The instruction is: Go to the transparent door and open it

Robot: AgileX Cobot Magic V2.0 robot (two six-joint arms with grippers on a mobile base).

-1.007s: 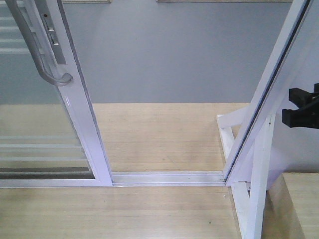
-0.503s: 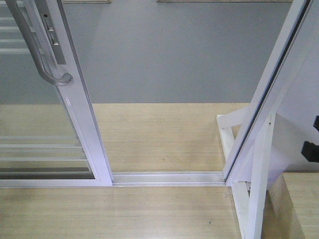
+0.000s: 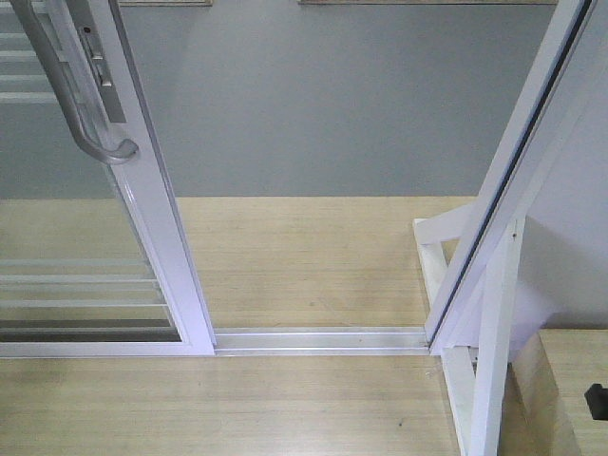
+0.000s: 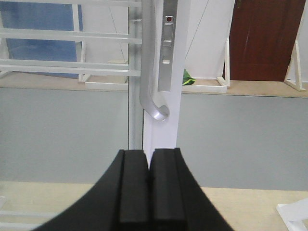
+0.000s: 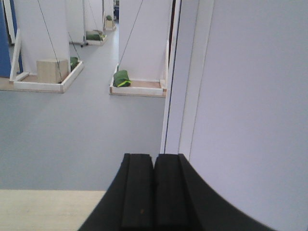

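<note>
Glass in a stiff white frame made the transparent door (image 4: 161, 72) look heavy and breakable, so you did best taking its curved handle (image 4: 150, 96), which stood just above and ahead of your left tool (image 4: 149, 185), pressed shut and empty like the right tool (image 5: 154, 190).

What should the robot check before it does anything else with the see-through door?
1. Transparent door slid aside, doorway showing: ok.
2. Handle free, nothing gripping it: ok.
3. Left gripper closed and empty: ok.
4. Right gripper closed and empty: ok.
5. Floor track free of clutter: ok.
6. Gap wide enough for the robot to pass: cannot tell.
</note>
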